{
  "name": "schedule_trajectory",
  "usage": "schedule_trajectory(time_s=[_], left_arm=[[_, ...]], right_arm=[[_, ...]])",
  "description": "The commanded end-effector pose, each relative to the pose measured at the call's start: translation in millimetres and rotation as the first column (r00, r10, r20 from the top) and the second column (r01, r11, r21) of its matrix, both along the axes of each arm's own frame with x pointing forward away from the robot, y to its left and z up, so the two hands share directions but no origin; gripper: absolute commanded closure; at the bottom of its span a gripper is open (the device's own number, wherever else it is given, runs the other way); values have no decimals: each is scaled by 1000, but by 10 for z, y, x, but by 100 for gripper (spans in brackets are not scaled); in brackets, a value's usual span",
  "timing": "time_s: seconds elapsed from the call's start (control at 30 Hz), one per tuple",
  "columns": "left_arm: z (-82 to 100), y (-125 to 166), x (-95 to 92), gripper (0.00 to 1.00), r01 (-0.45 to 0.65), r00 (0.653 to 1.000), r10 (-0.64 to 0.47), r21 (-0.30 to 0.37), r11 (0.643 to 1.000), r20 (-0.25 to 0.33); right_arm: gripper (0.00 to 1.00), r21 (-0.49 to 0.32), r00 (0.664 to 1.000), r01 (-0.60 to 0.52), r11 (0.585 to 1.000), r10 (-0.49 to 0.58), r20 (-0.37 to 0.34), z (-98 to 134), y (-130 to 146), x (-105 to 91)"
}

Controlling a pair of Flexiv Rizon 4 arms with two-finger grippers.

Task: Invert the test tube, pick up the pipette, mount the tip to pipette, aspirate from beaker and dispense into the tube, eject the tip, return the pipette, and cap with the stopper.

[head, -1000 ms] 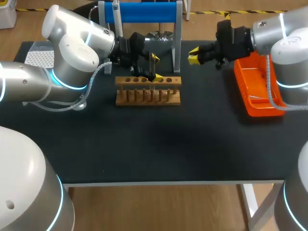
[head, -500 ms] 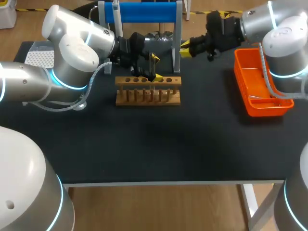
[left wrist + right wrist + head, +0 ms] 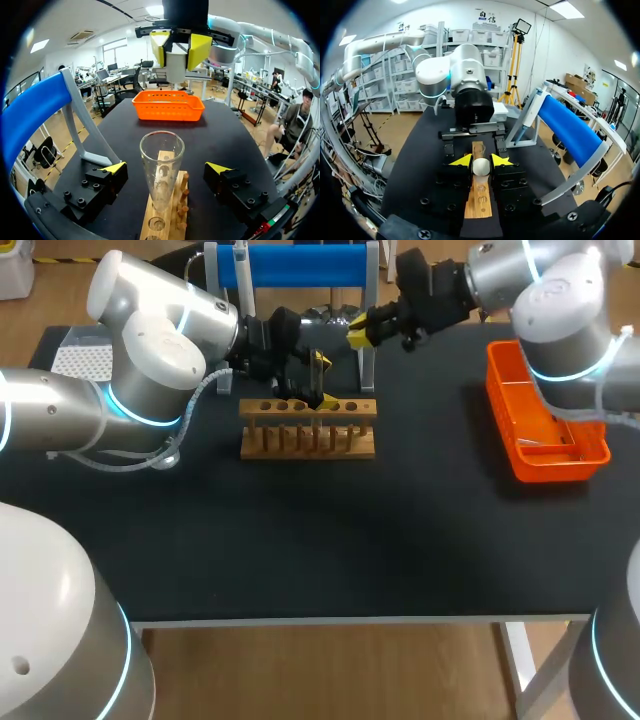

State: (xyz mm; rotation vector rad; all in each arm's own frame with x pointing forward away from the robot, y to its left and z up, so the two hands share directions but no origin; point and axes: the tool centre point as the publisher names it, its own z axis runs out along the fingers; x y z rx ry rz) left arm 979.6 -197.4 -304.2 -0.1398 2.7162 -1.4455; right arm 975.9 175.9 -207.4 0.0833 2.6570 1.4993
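Note:
A clear test tube (image 3: 161, 165) stands mouth up in the wooden rack (image 3: 308, 430), between the wide-open fingers of my left gripper (image 3: 167, 168). In the head view the left gripper (image 3: 312, 380) sits over the rack with the tube in view between its fingertips. My right gripper (image 3: 358, 332) hovers behind the rack, beside the stand's right post, facing the left gripper. It is shut on a small white stopper (image 3: 481, 167), held between its yellow tips. The pipette (image 3: 526, 126) hangs on the blue stand (image 3: 300, 265).
An orange basket (image 3: 545, 425) lies at the right of the black table, under my right arm. A white tip box (image 3: 80, 360) sits at the far left, behind my left arm. The stand's grey posts flank the space behind the rack.
My right arm has swung left and back, from between the orange basket and the rack to just behind the rack, with the stopper in its grip. The left arm has stayed still.

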Motion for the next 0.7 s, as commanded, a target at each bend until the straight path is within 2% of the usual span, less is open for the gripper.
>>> schedule_trajectory(time_s=[0.03, 0.33, 0.7], left_arm=[[1, -4, 10, 0, 1, 1000, -1, 2, 1000, -2], [1, -4, 10, 0, 1, 1000, -1, 2, 1000, -2], [1, -4, 10, 0, 1, 1000, -1, 2, 1000, -2]], right_arm=[[100, -1, 1000, -11, 1000, 11, -3, 2, 114, 79], [100, 15, 999, -33, 999, 33, 4, 26, 315, 111], [100, 15, 998, -68, 998, 68, -1, 12, 454, 52]])
